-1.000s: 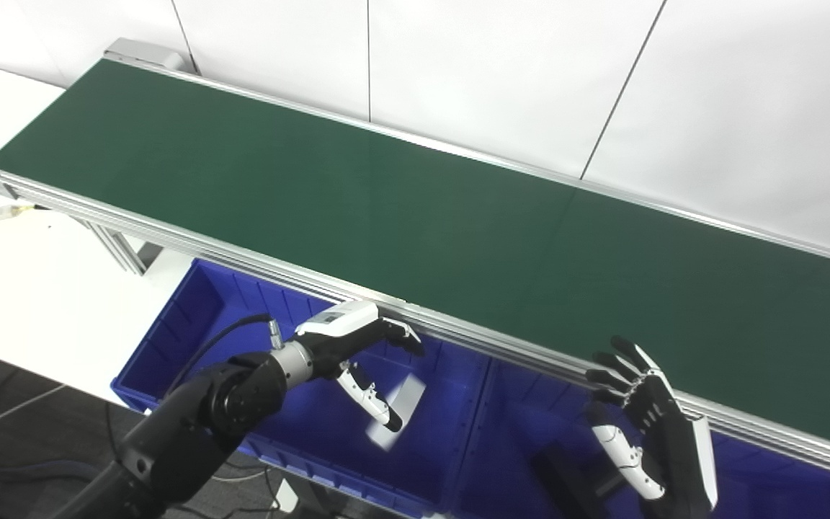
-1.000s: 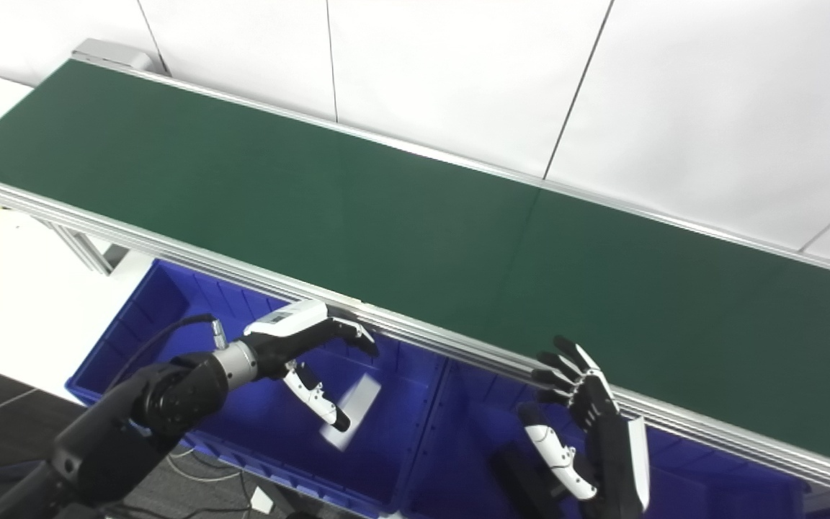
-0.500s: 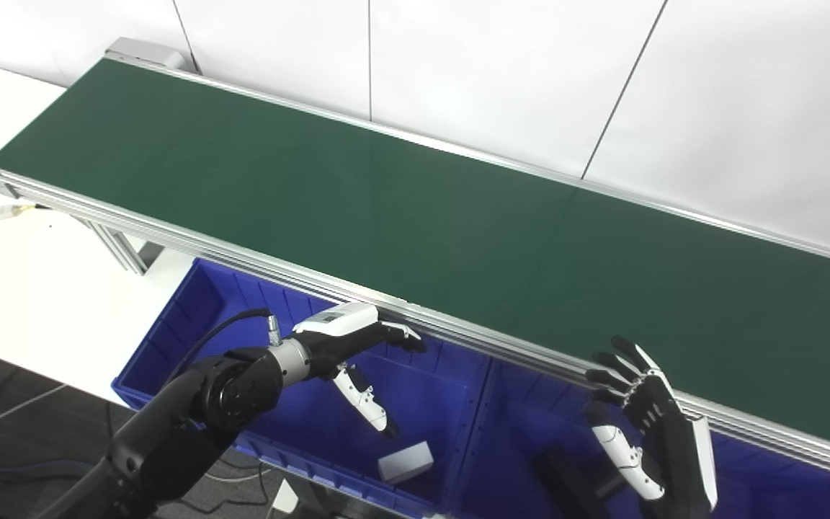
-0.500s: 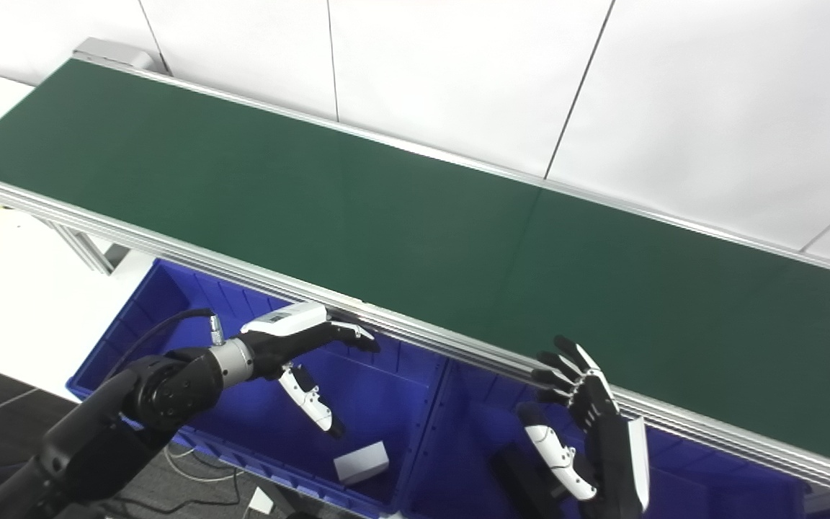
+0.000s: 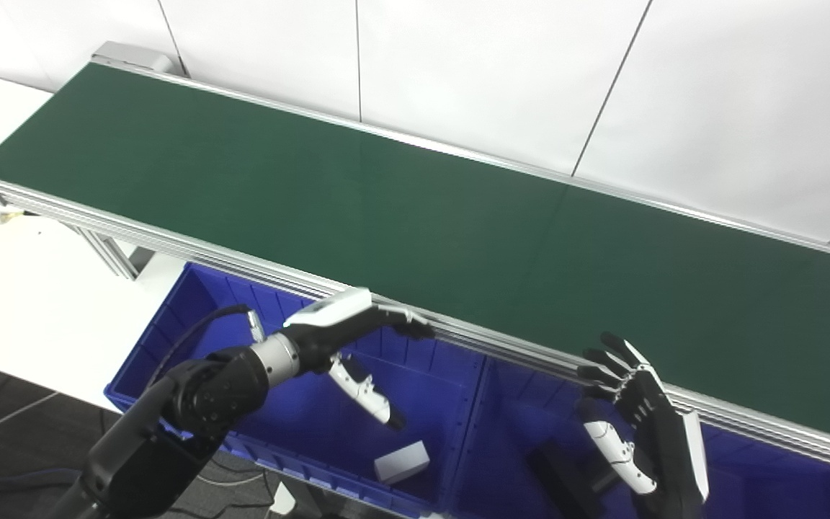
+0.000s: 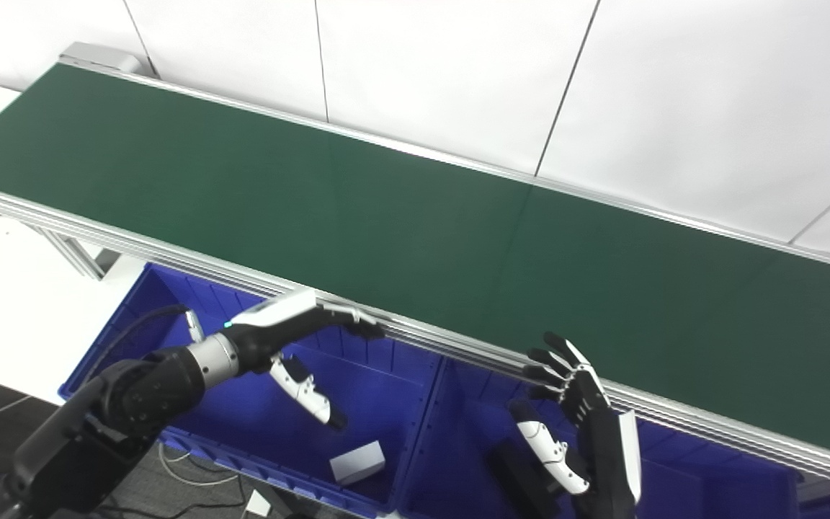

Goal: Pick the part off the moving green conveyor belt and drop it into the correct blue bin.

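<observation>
You're facing a green conveyor belt (image 5: 415, 209) before white wall panels (image 5: 501, 72), two blue bins along its near side, white part (image 5: 402, 462) lying in the left blue bin (image 5: 170, 339), below your left hand (image 5: 346, 339), fingers spread and empty, right hand (image 5: 645, 418) spread too.

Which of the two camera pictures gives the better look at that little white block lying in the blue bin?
The left eye view: the white block lies whole on the bin floor, clear of the picture's bottom edge. The right eye view shows the same block just as unobstructed, only slightly smaller.
</observation>
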